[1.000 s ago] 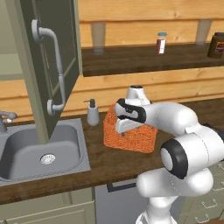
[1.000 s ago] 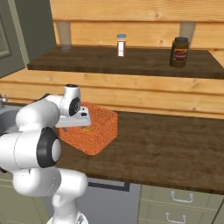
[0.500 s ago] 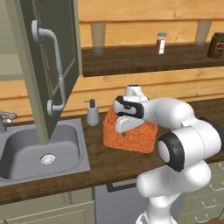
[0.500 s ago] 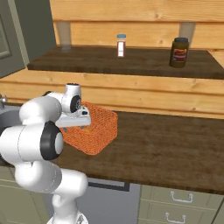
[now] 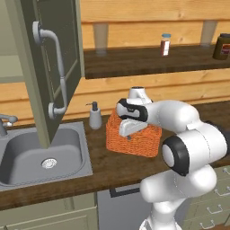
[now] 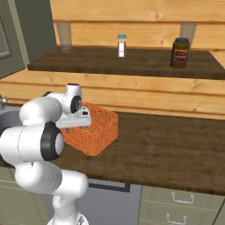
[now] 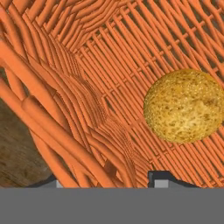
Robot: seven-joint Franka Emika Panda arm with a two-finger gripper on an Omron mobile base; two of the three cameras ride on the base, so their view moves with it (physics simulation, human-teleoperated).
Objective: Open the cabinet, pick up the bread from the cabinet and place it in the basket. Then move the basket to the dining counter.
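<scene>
bread (image 7: 185, 106) lies loose on the woven floor of the orange basket (image 5: 133, 138), which sits on the dark wood counter (image 6: 167, 149) beside the sink (image 5: 40, 155). we see our gripper (image 5: 129, 131) lowered at the basket's near wall, fingertips straddling the rim; we cannot tell whether they have clamped on it. cabinet door (image 5: 51, 67) hangs open above the sink.

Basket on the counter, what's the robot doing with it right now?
The bread already lies loose inside the basket, which stands on the counter by the sink. The gripper is down at the basket's wall, one finger on each side of it, apparently taking hold to carry it. The cabinet door hangs open above the sink.
</scene>
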